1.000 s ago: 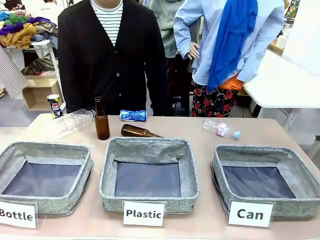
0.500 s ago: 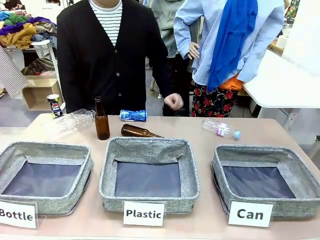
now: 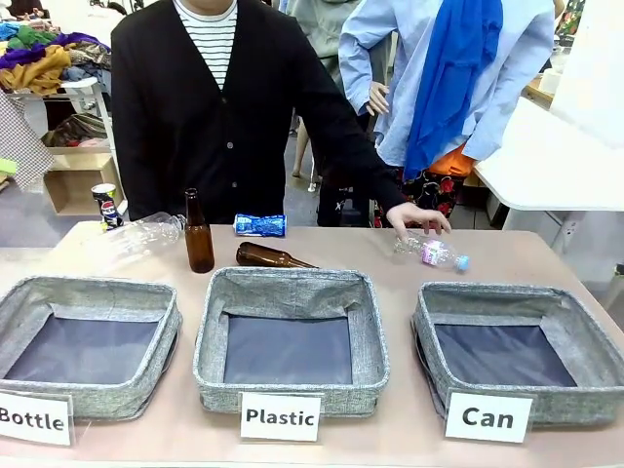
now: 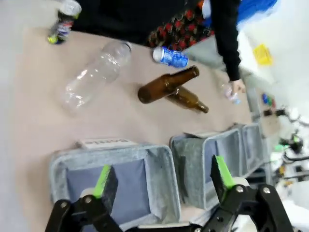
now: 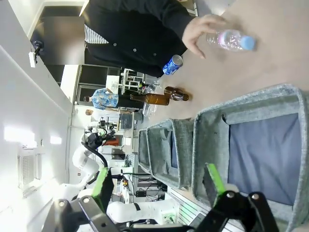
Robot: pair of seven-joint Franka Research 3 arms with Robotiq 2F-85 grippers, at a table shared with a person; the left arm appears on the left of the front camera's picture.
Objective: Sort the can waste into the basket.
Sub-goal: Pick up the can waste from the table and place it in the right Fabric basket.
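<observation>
My left claw [image 4: 161, 180] hangs released, its black fingers spread wide and the green pads [image 4: 102, 176] facing each other across empty air above the grey bins. My right claw [image 5: 157, 186] is just as slack and holds nothing. Its fingers stand far apart over the Can basket [image 3: 507, 291], a square bin of coarse grey woven fabric with soft, slumping walls and a smooth dark lining. A white card [image 3: 487, 417] is propped at its front.

Both cans sit along the far edge of the tan table [image 3: 526, 255], well apart from that basket. The blue can [image 3: 260, 225] lies on its side, bright crumpled metal with white print, just behind a brown glass bottle [image 3: 271, 257] that is lying down. The dark can [image 3: 105, 205] stands at the far left corner, dented, with red, white and blue marks too small for me to read.

A second brown bottle [image 3: 198, 234] stands upright next to a large clear plastic bottle [image 3: 136, 239] lying on its side. The person's hand [image 3: 417, 218] reaches over a small clear bottle [image 3: 431, 253] with a pink label and a blue cap. I cannot tell whether the fingers touch it.
</observation>
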